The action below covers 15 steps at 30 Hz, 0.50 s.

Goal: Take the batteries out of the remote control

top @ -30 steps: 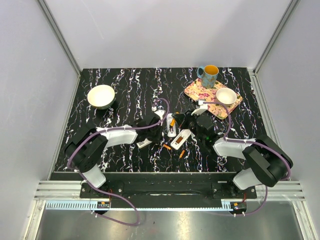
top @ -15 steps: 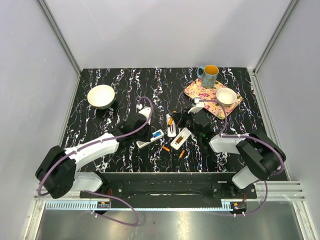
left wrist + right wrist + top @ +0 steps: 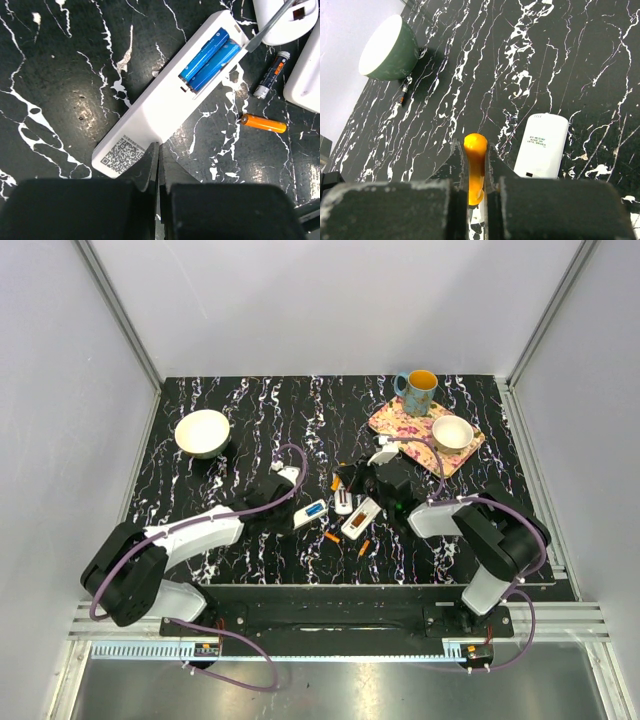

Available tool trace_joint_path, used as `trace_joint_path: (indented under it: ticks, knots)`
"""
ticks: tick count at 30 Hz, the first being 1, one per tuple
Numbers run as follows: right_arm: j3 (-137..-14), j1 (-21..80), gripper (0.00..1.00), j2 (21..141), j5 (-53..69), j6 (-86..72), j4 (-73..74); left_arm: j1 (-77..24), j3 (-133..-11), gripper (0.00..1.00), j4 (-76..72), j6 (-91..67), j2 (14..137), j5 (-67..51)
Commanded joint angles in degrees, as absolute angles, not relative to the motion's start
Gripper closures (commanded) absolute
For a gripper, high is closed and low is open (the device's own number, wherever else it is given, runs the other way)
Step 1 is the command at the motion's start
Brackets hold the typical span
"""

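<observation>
Evidently light, stiff and slick, two blue batteries (image 3: 209, 57) sit snug in the open remote (image 3: 145, 125) on the table (image 3: 60, 75); prying up one end looks best. The left gripper (image 3: 158, 162) has its jaws together, empty; the right gripper (image 3: 475, 160) jaws clamp an orange-handled tool (image 3: 475, 142).

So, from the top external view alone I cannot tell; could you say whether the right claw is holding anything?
Observer: Yes, the right claw is shut on an orange-handled tool.
Operator: Thank you; is the left-hand remote emptied?
Observer: No, it holds two blue batteries side by side.
Operator: And is anything gripping it?
Observer: No, the left claw is shut and empty, by its QR-code end.
</observation>
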<state>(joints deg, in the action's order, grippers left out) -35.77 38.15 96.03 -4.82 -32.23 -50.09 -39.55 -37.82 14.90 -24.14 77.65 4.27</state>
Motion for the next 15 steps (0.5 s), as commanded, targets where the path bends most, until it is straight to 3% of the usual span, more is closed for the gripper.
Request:
trace_joint_path:
  ticks: [1,15]
  knots:
    - [-38.32,38.67,1.0,97.73,-3.96,-31.99,-54.23,-39.37,-37.35,1.0,14.42,-24.08,80.41,3.52]
    - [-39.11,38.67,1.0,100.9,-2.64,-34.01,-55.98,-39.29,-38.93,1.0,15.91,-23.73,80.59,4.57]
